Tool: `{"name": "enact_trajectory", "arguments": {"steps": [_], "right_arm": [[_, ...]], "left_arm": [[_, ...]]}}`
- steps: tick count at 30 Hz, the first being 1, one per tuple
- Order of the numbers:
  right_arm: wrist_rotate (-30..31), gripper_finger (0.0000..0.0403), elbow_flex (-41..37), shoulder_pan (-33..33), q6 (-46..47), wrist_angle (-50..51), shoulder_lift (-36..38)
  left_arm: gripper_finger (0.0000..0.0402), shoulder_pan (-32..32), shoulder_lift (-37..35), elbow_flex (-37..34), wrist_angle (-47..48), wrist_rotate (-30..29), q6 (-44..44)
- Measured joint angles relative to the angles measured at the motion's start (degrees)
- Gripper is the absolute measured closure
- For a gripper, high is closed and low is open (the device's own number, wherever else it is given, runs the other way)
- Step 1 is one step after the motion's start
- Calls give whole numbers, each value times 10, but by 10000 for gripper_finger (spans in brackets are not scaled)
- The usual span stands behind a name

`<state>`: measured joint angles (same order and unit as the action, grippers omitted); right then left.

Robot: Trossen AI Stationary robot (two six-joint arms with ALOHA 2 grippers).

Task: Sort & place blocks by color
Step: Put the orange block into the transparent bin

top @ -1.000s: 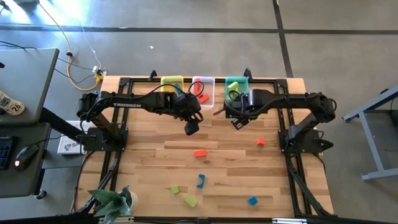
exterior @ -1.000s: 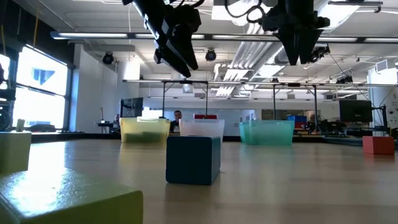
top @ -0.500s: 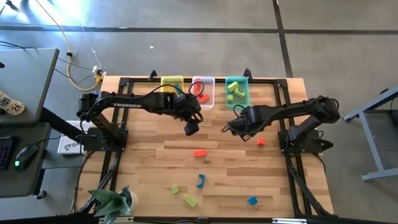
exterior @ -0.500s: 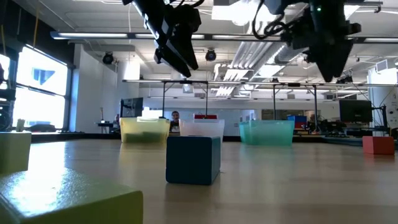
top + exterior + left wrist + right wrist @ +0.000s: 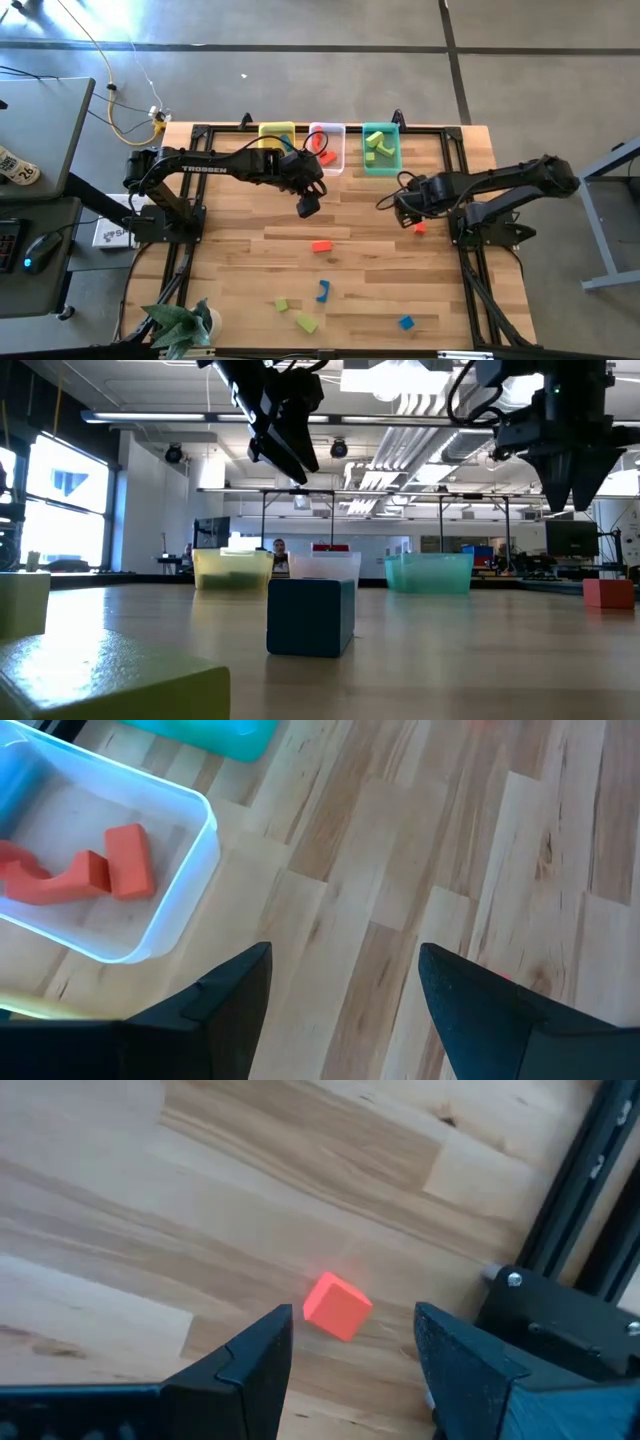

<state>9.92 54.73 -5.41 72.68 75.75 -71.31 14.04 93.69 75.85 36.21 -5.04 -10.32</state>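
Right pincer [image 5: 350, 1355] hangs spread and empty above the red cube [image 5: 337, 1306] near the worktop's right edge, beside the frame rail. Left pincer [image 5: 343, 990] waits spread and empty near the clear bin [image 5: 190, 855] at the far edge. The cube looks light, rigid and smooth-faced, likely to skid; take it across two opposite flat faces. Other blocks lie scattered toward the near edge.

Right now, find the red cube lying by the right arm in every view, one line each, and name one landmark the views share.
High view: the red cube lies on the table's right side, just below the right gripper.
Low view: far right, on the tabletop.
Left wrist view: just visible at the top edge, right of centre.
Right wrist view: centre, just beyond the open fingers.
Shared landmark: the black frame rail.
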Motion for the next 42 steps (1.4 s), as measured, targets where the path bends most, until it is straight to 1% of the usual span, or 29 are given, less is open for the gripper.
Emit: {"name": "enact_trajectory", "arguments": {"steps": [4, 9, 16, 22, 25, 31, 35, 37, 39, 42], "right_arm": [[1, 206, -38, 0, 30, -21, 22], [-7, 205, -80, 0, 70, -34, 24], [-32, 205, -141, 0, 87, -136, 24], [-56, 205, -173, 0, 124, -163, 24], [-57, 205, -183, 0, 126, -174, 24], [-69, 205, -219, 0, 150, -233, 24], [-72, 207, -236, 0, 149, -245, 23], [-73, 213, -242, 0, 149, -255, 23], [-73, 229, -248, 0, 146, -268, 23], [-74, 273, -250, 1, 131, -276, 24]], "left_arm": [[158, 0, 0, 0, 0, -1, 0], [158, 0, 0, 0, 0, -1, 0], [158, 0, 0, 0, 0, -1, 0], [158, 0, 0, 0, 0, -1, 0], [158, 0, 0, 0, 0, -1, 0], [158, 0, 0, 0, 0, -1, 0], [158, 0, 0, 0, -1, -1, 0], [158, 0, 0, 0, -2, -1, 0], [158, 1, 0, 0, -3, -1, 0], [158, 1, 0, 0, -4, -1, 0]]}}
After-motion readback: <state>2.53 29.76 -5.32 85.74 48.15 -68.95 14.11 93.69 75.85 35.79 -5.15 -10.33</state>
